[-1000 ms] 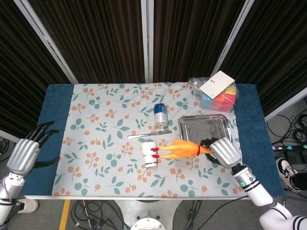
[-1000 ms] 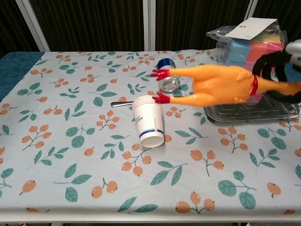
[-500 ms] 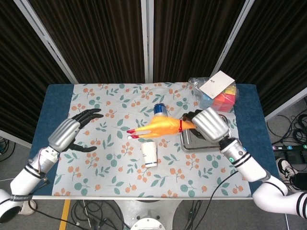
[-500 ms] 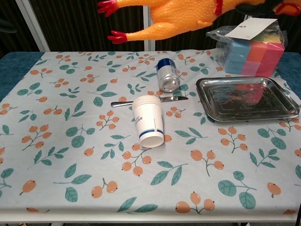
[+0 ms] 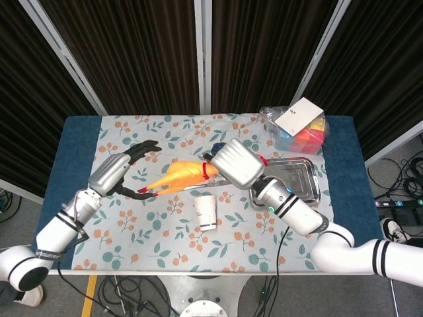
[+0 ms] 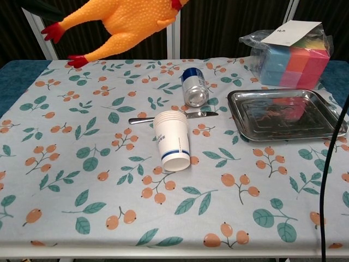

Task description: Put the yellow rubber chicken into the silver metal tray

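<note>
The right hand [image 5: 236, 162] was lifted above the middle of the table and held the yellow rubber chicken [image 5: 177, 177] by its neck end, with the fingers clamped around it. The body of the chicken stretched out from this hand toward the robot's left side, and its red feet [image 6: 66, 45] hung lowest at the far end from the grip. The chicken was in the air and touched nothing on the table.

The left hand [image 5: 119, 174] was just beyond the feet of the chicken, with its fingers spread apart and nothing between them. The feet were very near to these fingers, but I cannot tell if they touched.

The silver metal tray [image 5: 308, 177] lay on the table on the other side of the right hand, away from the chicken, and nothing was inside it. Below the right hand lay a white paper cup [image 6: 172, 141], with a knife [image 6: 166, 117] and a blue can [image 6: 194, 86] lying close behind it.
</note>
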`<state>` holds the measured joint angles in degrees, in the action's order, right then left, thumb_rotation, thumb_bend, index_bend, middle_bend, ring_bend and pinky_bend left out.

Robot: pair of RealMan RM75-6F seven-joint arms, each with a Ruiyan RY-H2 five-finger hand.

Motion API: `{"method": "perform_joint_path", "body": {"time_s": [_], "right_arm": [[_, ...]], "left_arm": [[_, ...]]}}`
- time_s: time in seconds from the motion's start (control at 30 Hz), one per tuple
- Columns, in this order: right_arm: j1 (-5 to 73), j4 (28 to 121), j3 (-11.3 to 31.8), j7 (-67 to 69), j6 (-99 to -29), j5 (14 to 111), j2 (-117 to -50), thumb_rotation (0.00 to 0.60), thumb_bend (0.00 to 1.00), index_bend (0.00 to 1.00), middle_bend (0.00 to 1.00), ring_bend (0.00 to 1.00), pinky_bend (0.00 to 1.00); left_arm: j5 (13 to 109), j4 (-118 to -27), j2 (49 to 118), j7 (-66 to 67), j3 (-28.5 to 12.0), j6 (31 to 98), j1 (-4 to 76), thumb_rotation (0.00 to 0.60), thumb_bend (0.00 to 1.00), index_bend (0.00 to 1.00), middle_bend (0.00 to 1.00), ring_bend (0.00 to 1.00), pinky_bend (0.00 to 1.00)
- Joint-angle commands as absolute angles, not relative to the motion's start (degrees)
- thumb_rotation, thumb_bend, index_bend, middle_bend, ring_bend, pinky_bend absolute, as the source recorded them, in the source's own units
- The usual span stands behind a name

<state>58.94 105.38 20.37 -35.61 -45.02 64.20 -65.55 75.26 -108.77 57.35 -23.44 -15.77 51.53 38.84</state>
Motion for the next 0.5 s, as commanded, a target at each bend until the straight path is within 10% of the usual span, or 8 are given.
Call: {"method": "perform_joint_path", "body": {"time_s": [0.03,0.5], "right_arm": [[61.9,105.9,20.2,-39.9,-45.4,59.7,-67.1,0.600,0.85,0.83,0.74,0.73,0.99],[67.5,106.4,17.4,-46.0,-51.2,51.4,-71.8,0.600,0.85,0.83,0.74,0.74,0.99]], "left_arm": [[73.3,-108.4,58.1,-23.6,-16.0,49.9,40.0,0.600,0.07,0.21,0.17,0.15,0.25],[60.2,-105.7,59.6,-26.7,-17.6,40.9,44.5,0.600,0.07,0.27,0.23,0.18,0.28]]}}
